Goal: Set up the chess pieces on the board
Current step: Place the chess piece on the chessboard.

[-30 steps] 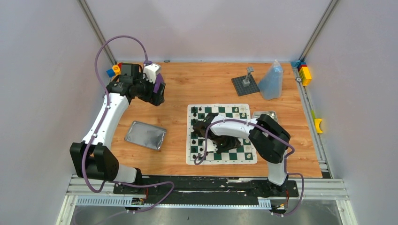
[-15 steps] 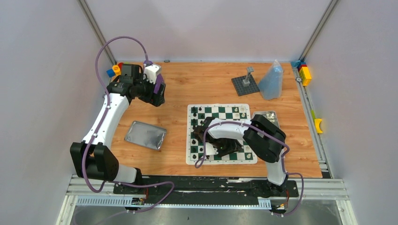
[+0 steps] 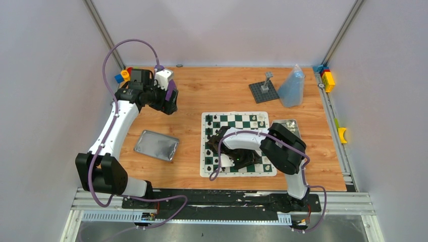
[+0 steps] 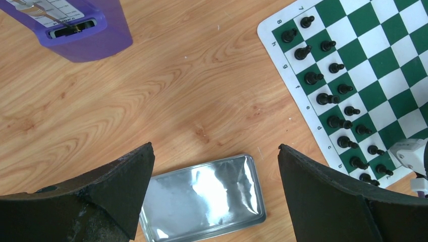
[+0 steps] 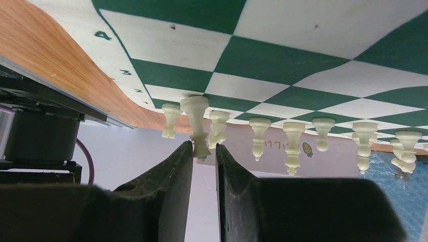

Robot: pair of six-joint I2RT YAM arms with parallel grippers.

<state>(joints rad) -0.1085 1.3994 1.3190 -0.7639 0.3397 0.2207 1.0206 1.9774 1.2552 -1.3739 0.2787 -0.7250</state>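
Note:
The green and white board [image 3: 251, 124] lies at the table's middle, partly under my right arm. Black pieces [image 4: 328, 98] stand in two rows along its left side. In the right wrist view, which is upside down, a row of cream pieces [image 5: 292, 133] stands along the board's edge [image 5: 166, 53]. My right gripper [image 5: 204, 148] is closed narrowly round the top of one cream piece [image 5: 196, 118], whose base rests on the board; in the top view it [image 3: 233, 162] is low over the near right squares. My left gripper [image 4: 216, 148] is open and empty, high above the table's left side [image 3: 169, 103].
A silver tin lid [image 3: 157, 145] lies left of the board, below my left gripper [image 4: 202, 194]. Another tin [image 3: 285, 122] sits at the board's right edge. A grey studded plate [image 3: 263, 92], a blue bag [image 3: 292, 88] and colourful blocks [image 3: 328, 78] stand at the back.
My right arm has barely moved. The left arm has not moved.

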